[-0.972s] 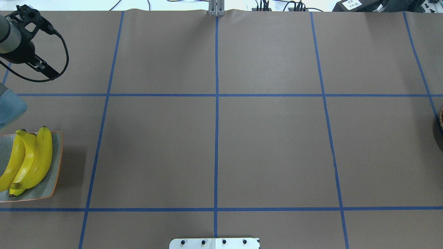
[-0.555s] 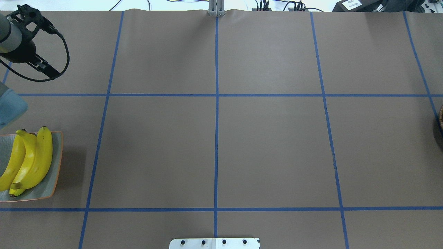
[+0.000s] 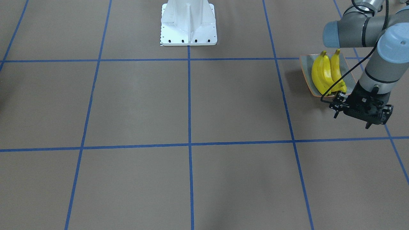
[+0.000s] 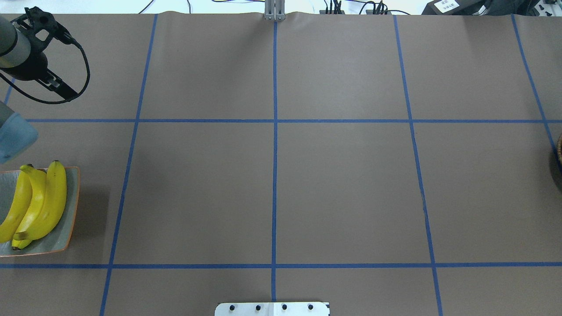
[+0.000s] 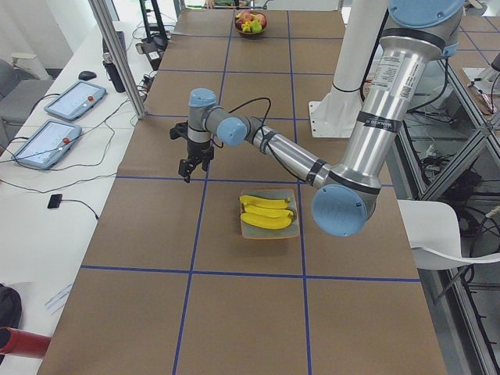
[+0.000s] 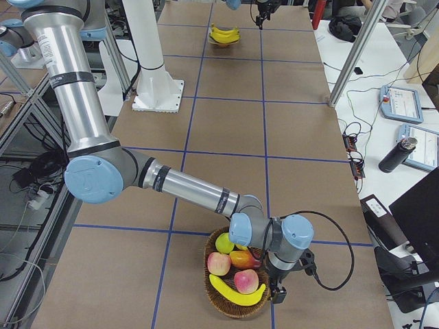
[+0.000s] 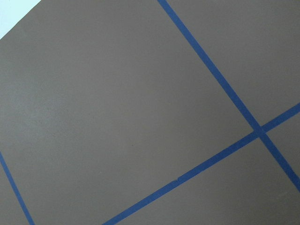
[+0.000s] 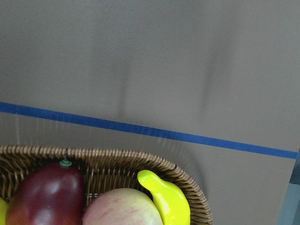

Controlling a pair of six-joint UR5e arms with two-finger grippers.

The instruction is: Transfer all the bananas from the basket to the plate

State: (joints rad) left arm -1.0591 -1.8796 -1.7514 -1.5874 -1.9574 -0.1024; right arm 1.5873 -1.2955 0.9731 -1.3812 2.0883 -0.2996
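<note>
Three yellow bananas [image 4: 39,202] lie side by side on the grey-green plate [image 4: 71,221] at the table's left edge; they also show in the front view [image 3: 326,73]. A paler banana [image 8: 166,199] lies in the wicker basket [image 8: 117,157] at the far right end, among apples [image 6: 236,291]. My left gripper [image 3: 351,121] hangs open and empty above the table, beyond the plate [image 3: 306,68]. My right gripper [image 6: 278,295] is at the basket's [image 6: 223,307] outer rim. It is open and empty.
Red apples [image 6: 218,264] and a yellow-green fruit [image 6: 224,242] share the basket. The white robot base [image 3: 188,22] stands at the table's near middle. Blue tape lines grid the brown table. Metal poles and tablets [image 5: 74,98] stand off the far edge.
My left gripper has drifted slightly right in the overhead view. The bananas and the plate have not moved.
</note>
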